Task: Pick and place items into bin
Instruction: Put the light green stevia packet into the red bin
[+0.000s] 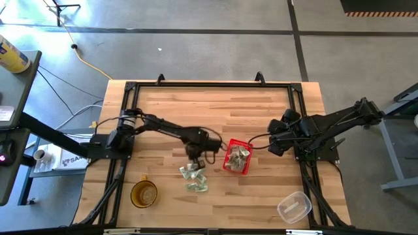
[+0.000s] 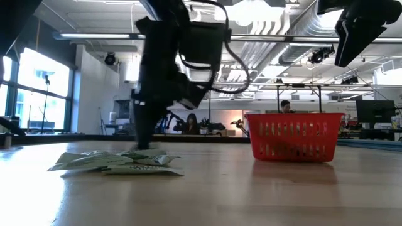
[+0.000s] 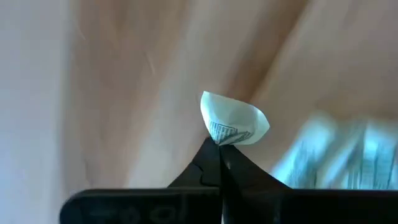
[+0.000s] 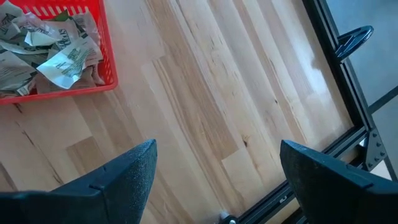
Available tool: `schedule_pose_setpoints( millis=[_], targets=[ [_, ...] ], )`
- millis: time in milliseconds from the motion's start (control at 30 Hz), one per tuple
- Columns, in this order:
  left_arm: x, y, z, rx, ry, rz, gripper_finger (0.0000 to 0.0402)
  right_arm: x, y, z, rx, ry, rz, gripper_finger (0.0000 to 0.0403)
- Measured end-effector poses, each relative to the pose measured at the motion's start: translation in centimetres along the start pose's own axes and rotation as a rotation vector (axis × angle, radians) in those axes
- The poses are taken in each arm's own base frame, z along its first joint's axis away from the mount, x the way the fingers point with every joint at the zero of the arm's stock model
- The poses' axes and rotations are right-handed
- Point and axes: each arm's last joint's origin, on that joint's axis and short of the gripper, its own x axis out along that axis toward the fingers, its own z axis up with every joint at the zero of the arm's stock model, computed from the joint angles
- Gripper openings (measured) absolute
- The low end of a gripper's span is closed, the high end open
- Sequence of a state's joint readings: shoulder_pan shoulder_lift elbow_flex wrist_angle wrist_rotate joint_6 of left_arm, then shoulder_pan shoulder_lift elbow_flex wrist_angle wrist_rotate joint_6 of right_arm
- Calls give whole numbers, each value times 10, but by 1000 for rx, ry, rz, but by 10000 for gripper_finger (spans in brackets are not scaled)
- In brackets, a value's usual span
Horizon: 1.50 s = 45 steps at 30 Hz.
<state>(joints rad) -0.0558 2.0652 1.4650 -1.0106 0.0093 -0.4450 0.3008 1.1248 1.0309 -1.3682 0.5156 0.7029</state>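
The red perforated basket [image 1: 237, 156] stands near the table's middle and holds several pale green-and-white packets [image 4: 56, 59]. A small heap of more packets [image 1: 194, 177] lies flat on the wood to its left, low in the low view [image 2: 116, 162]. My left gripper [image 3: 219, 149] reaches down at the heap's far edge [image 1: 193, 156], shut on one packet [image 3: 235, 119]. My right gripper [image 4: 214, 174] hangs open in the air to the right of the basket [image 1: 277, 140], touching nothing. My left gripper pinches one packet by a corner of its edge [image 3: 222, 137] between the tips of its two fingers, which point down from above. The rest of the crumpled packet sticks out beyond the fingertips. Whether it is lifted clear of the table cannot be told.
An amber round cup [image 1: 144, 194] stands near the table's near-left corner. A clear plastic container [image 1: 294, 207] lies near the near-right corner. Black frame rails [image 1: 300, 111] run along the table's edges. Bare wood lies between the basket and the far edge.
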Motion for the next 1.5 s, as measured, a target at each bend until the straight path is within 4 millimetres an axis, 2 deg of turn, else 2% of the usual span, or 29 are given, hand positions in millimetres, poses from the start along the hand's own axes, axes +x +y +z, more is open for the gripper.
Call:
schedule_pose_setpoints(
  millis=[67, 133, 233, 300, 367, 467, 567, 767, 867, 967, 1067, 1200, 1300, 1500],
  targets=[
    [-11, 5, 14, -1, -59, -5, 28, 0, 0, 0, 6, 1, 1, 330],
    [-32, 8, 24, -9, -99, -20, 45, 0, 0, 0, 18, 6, 6, 330],
    [-82, -2, 43, 38, -251, -114, 49, 0, 0, 0, 30, 16, 17, 330],
    [-119, -12, 52, 94, -403, -168, 36, 0, 1, -1, 38, 23, 22, 330],
    [-149, -17, 60, 133, -568, -206, 21, 0, 1, -1, 47, 35, 32, 330],
    [-165, -20, 71, 180, -740, -258, 20, 0, 0, -3, 50, 58, 42, 330],
    [-153, -25, 83, 190, -792, -273, 54, 0, -1, -4, 43, 73, 33, 330],
    [-114, -43, 90, 211, -714, -253, 213, -2, -7, -9, 39, 88, -11, 330],
    [-104, -45, 85, 214, -632, -235, 279, -4, -9, -10, 43, 87, -10, 330],
    [-113, -42, 67, 230, -518, -183, 318, -5, -11, -11, 45, 84, -10, 330],
    [-124, -35, 43, 243, -394, -91, 328, -6, -13, -12, 44, 79, -11, 330],
    [-112, -38, 18, 283, -177, -7, 320, -7, -15, -13, 42, 65, -17, 330],
    [-92, -51, 5, 317, -96, -40, 306, -7, -16, -13, 32, 52, -25, 330],
    [-33, -68, -21, 380, 11, -11, 282, -7, -16, -13, 19, 48, -28, 330]
  ],
)
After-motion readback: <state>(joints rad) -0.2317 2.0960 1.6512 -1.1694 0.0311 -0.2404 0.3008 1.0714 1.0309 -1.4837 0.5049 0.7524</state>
